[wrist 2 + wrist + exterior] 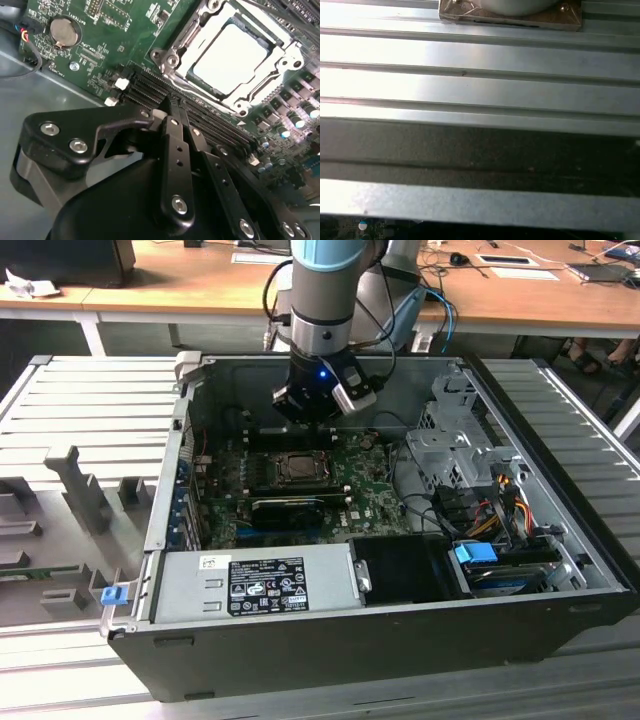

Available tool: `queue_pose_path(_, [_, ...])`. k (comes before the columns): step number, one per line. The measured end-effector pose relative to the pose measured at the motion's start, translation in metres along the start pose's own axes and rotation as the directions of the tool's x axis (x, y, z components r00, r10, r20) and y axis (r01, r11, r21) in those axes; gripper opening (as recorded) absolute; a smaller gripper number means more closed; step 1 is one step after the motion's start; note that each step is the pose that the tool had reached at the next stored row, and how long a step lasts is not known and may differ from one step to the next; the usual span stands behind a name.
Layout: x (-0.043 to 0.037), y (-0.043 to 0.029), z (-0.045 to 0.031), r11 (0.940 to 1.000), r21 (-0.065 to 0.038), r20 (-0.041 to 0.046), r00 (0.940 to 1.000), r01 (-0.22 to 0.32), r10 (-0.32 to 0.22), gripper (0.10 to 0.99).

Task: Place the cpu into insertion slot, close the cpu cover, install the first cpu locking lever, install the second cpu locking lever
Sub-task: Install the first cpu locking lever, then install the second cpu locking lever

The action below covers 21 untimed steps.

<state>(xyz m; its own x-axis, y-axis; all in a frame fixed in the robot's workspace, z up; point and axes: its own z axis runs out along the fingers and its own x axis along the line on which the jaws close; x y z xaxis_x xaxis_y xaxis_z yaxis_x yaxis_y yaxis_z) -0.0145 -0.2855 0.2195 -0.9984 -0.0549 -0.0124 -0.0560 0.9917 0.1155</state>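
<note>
Where the exterior view looks down on an opened computer case [560, 640], the nearest things are its dark front wall and the grey power supply [255, 585] with a black label, and beside that, toward the exterior view's right, a blue-tabbed drive bay [478, 555] and a tangle of coloured cables [490, 505]. The case lies on a ribbed grey metal table [90, 400], which also carries grey moulded fixtures [70, 485] at the exterior view's left. Deeper inside sits the green motherboard [375, 500], with a long black finned card [295, 508] lying just on the near side of the insertion slot [297, 468]. In the second wrist view the cpu [230, 59] lies flat in that slot, its pale face showing through the window of the cpu cover [192, 37], which is folded down around it; black memory slots [160, 90] run beside the socket and a round coin battery [65, 31] sits near the board's edge. The gripper [322, 400] hangs above the far side of the socket, holding nothing, and in the second wrist view its black fingers [175, 150] appear pressed close together. Behind the case stand wooden desks [200, 285] with papers. The first wrist view shows the table's grey ribs [480, 55].
</note>
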Motion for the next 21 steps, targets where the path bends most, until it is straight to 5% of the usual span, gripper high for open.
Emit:
queue_pose_path(19, [0.0011, -0.0199, -0.0029, 1.0, 0.001, 0.0, 1.0, 0.0, 0.0, 0.106])
queue_pose_path(21, [0.0011, -0.0206, -0.0116, 1.0, 0.001, 0.0001, 1.0, 0.0, 0.0, 0.106])
